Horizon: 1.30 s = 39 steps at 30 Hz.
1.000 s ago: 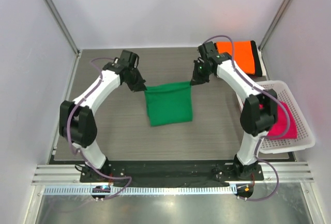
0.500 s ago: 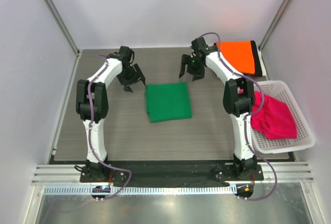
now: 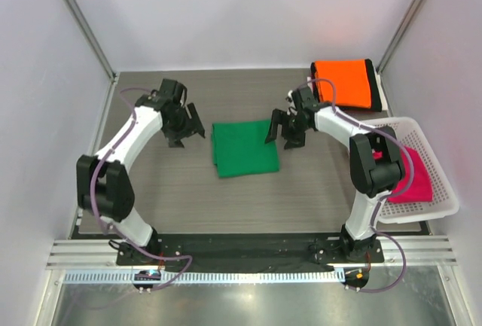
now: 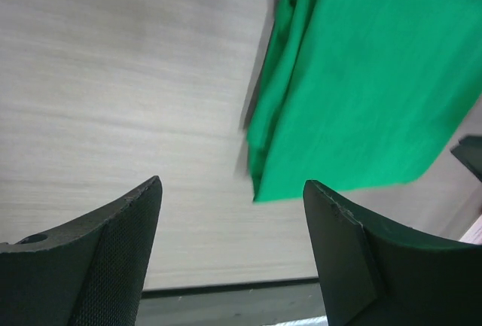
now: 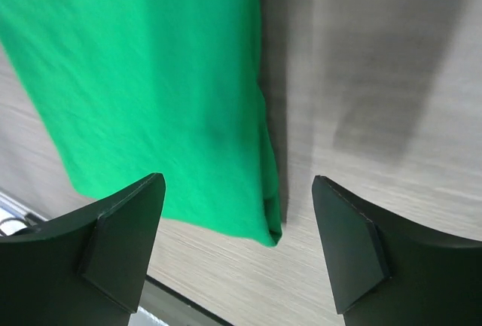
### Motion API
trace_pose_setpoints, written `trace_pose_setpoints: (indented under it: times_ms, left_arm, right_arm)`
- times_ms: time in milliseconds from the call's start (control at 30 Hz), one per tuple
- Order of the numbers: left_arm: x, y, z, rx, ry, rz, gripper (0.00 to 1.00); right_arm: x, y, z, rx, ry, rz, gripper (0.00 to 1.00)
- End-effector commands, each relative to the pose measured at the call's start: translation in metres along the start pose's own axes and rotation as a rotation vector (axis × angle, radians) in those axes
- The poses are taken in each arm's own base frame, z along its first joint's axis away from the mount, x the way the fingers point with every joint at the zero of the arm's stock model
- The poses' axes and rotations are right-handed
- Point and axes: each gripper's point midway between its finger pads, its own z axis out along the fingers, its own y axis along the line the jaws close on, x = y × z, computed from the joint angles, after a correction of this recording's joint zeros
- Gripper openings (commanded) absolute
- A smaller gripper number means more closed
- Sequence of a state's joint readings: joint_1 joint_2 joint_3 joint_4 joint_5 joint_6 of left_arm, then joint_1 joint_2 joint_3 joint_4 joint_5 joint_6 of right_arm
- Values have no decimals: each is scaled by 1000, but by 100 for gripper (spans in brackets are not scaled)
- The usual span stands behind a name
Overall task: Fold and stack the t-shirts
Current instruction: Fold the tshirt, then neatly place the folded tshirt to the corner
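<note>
A bright green t-shirt (image 3: 244,147), folded into a rectangle, lies flat in the middle of the table. My left gripper (image 3: 186,136) hovers open just off its left edge, with nothing between the fingers. In the left wrist view the green t-shirt (image 4: 361,92) is up and to the right of the open left gripper (image 4: 232,183). My right gripper (image 3: 282,139) is open over the shirt's right edge. In the right wrist view the green t-shirt's (image 5: 151,77) corner sits between the spread fingers of the right gripper (image 5: 238,179). A folded orange t-shirt (image 3: 345,83) lies at the back right, with a black edge (image 3: 372,81) showing beside it.
A white mesh basket (image 3: 444,199) stands at the right edge with a crumpled magenta-pink t-shirt (image 3: 414,179) in it, partly hidden by the right arm. Grey walls close in the table at the left, back and right.
Both grippers have opened and let go of the green t-shirt's back corners. The shirt now lies flat. The left gripper has drawn back off its left edge, and the right has come down at its right edge.
</note>
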<state>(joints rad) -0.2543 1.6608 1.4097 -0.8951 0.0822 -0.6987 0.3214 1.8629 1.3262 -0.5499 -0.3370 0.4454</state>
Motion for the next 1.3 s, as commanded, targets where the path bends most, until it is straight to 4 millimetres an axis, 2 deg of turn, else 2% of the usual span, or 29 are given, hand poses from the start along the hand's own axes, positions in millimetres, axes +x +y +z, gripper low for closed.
trace_pose_setpoints:
  times_ms: [0,33,100,133,200,367,400,467,500,633,667,700,733,833,867,1000,1100,1133,1233,1267]
  left_arm:
    - [24,7,-5,16,6,23,76]
    - [26,5,-18,40,-22,28,76]
    - [38,14,-23,36,-20,20,76]
    - [39,14,-34,55,-46,21,76]
    - [45,19,-42,57,-54,23,76]
    - [51,31,-67,48,-106,41,76]
    - [53,34,-71,38,-108,44,77]
    - [53,38,-76,30,-121,59,77]
    - [54,39,-79,31,-128,67,77]
    - [61,48,-88,10,-120,98,76]
    - [62,49,-89,9,-120,111,76]
    - [61,57,-88,-22,-138,113,77]
    - [61,59,-92,-16,-160,119,77]
    - [63,65,-94,-15,-200,128,77]
    - [61,64,-95,-6,-217,129,77]
    - [61,68,-97,1,-253,131,76]
    - [61,74,-100,-15,-282,137,76]
    - [59,76,-100,-20,-292,143,76]
    - [59,78,-105,-19,-314,155,76]
    - [59,79,-106,-24,-321,158,76]
  right_arm:
    - [15,17,2,-95,-27,-3,84]
    - [20,18,4,-94,-22,3,84]
    - [37,21,10,-95,-7,-8,82]
    - [42,24,12,-95,-3,-1,82]
    - [58,34,16,-95,10,-22,81]
    - [103,70,19,-110,36,-14,80]
    - [118,84,18,-128,54,-44,80]
    - [124,98,11,-166,49,-58,82]
    - [127,96,9,-161,52,-57,83]
    - [116,77,-12,-108,-10,-63,90]
    - [113,75,-23,-117,-26,-59,91]
    - [112,65,-26,-110,-32,-46,96]
    - [101,54,-31,-105,-59,-21,98]
    - [85,41,-43,-138,-95,-3,100]
    - [71,31,-46,-140,-125,16,100]
    - [46,20,-43,-181,-132,54,100]
    - [25,10,-31,-187,-148,88,97]
    - [25,6,-21,-185,-125,106,95]
    - [6,6,-10,-212,-138,122,92]
    - [4,3,1,-209,-124,134,89]
